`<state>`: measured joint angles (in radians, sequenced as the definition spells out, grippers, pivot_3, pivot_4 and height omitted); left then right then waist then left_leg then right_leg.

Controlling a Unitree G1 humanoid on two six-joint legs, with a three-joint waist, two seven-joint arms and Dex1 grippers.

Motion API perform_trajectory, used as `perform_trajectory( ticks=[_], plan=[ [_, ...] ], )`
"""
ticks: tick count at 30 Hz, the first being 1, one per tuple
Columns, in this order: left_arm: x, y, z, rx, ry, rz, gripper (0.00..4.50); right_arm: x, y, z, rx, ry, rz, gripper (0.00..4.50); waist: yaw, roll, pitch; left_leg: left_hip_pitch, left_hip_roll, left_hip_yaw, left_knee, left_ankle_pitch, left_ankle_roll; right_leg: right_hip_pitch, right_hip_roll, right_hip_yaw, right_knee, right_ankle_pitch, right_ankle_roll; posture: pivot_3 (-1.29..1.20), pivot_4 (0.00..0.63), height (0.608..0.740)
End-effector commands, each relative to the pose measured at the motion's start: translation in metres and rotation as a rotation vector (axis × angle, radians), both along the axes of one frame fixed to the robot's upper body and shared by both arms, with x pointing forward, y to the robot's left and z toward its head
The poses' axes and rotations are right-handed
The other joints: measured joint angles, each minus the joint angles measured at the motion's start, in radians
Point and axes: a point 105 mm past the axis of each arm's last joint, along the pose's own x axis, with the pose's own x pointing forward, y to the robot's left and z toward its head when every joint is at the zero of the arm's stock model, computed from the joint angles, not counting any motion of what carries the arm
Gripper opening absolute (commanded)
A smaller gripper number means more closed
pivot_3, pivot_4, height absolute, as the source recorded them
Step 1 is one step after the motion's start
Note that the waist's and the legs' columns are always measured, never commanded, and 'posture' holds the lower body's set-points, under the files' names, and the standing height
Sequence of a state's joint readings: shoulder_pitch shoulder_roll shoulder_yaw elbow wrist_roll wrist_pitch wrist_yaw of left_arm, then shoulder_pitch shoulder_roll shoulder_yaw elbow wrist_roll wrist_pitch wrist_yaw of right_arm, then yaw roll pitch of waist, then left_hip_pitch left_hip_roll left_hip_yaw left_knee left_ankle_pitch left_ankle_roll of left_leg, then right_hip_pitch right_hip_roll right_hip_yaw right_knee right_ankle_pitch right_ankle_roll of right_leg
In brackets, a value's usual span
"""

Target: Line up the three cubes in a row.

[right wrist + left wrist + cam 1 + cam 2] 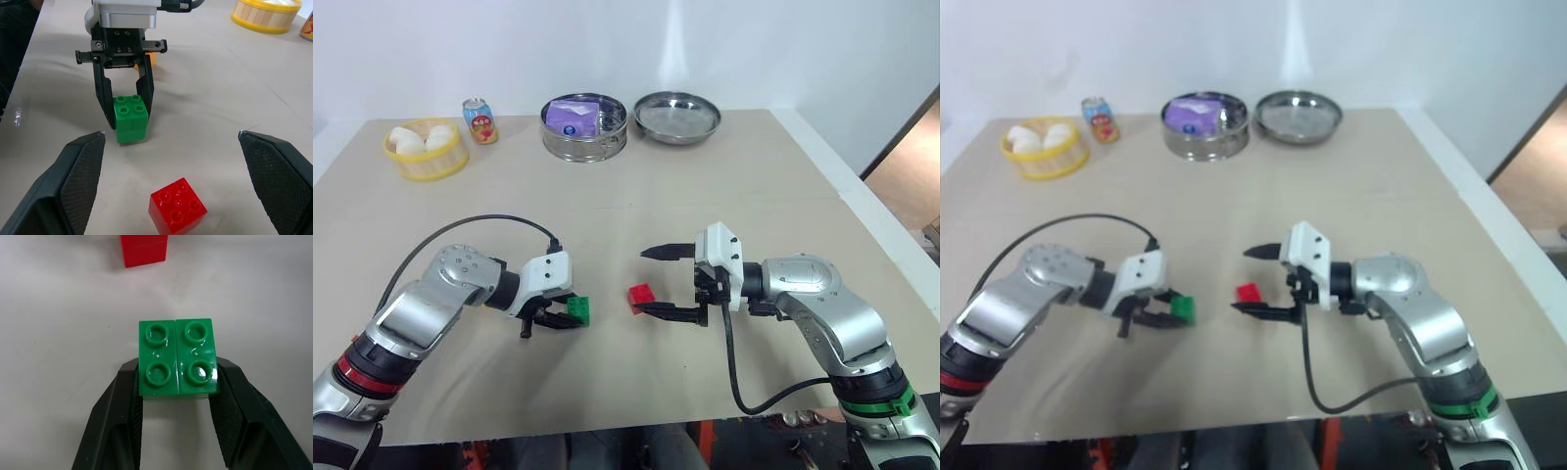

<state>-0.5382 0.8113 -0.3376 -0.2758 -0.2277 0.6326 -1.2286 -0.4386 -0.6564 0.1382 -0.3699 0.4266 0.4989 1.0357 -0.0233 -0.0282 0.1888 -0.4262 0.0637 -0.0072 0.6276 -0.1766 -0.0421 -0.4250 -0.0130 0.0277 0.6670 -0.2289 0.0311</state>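
Observation:
My left gripper (570,315) is shut on the green cube (578,310), pinching its two sides (177,357) low over the table. A short way to its right the red cube (641,295) lies on the table, studs up. My right gripper (640,281) stands wide open around the red cube (177,205), one finger beyond it and one on the near side, touching neither. Facing it in the right wrist view is the left gripper (126,117) with the green cube (130,119). A sliver of orange (152,58) shows behind that gripper; I cannot tell whether it is the third cube.
Along the table's far side stand a yellow basket (426,149) of white buns, a small drink can (481,120), a steel pot (584,127) holding a purple packet, and a steel dish (676,117). The table's right edge (862,211) runs diagonally.

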Motion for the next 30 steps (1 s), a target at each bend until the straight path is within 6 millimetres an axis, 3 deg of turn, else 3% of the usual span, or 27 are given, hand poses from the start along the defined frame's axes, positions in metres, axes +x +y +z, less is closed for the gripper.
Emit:
perform_trajectory(
  ticks=[1,23,24,27,28,30],
  plan=[
    [0.013,-0.004,0.011,-0.004,-0.073,-0.015,1.34,0.000,0.001,0.013,0.016,-0.053,0.008,4.50,0.000,0.000,0.000,0.000,0.000,0.000,0.000,0.000,0.000,0.000,0.000,0.000,0.000,0.000,0.000,0.00,0.150,0.740],
    [0.034,-0.004,0.009,0.027,-0.106,-0.037,1.34,-0.001,0.001,0.013,0.010,-0.049,-0.004,4.50,0.000,0.000,0.000,0.000,0.000,0.000,0.002,0.000,0.000,0.000,0.000,0.000,0.000,0.002,0.002,0.00,0.150,0.740],
    [0.034,-0.004,0.009,0.030,-0.104,-0.039,2.14,-0.001,0.001,0.013,0.009,-0.049,-0.003,4.50,0.000,0.000,0.000,-0.001,0.000,0.000,0.002,0.000,0.000,0.000,0.000,0.000,0.000,0.002,0.002,0.00,0.150,0.740],
    [0.032,-0.002,0.008,0.031,-0.088,-0.046,2.60,-0.001,0.002,0.013,0.007,-0.048,0.000,4.50,0.000,0.000,0.000,-0.001,0.000,0.000,0.002,0.000,0.000,0.000,0.000,0.000,0.000,0.002,0.003,0.00,0.150,0.740],
    [0.029,-0.002,0.007,0.031,-0.077,-0.053,3.08,-0.001,0.002,0.013,0.007,-0.047,0.001,4.50,0.000,0.000,0.000,-0.001,0.000,0.000,0.002,0.000,0.000,0.000,0.000,0.000,0.000,0.002,0.003,0.00,0.150,0.740],
    [0.027,-0.002,0.007,0.031,-0.071,-0.057,3.61,-0.001,0.002,0.013,0.005,-0.047,0.004,4.50,0.000,0.000,0.000,-0.001,0.000,0.000,0.002,0.000,0.000,0.000,0.000,0.000,0.000,0.002,0.002,0.00,0.150,0.740]
  ],
)
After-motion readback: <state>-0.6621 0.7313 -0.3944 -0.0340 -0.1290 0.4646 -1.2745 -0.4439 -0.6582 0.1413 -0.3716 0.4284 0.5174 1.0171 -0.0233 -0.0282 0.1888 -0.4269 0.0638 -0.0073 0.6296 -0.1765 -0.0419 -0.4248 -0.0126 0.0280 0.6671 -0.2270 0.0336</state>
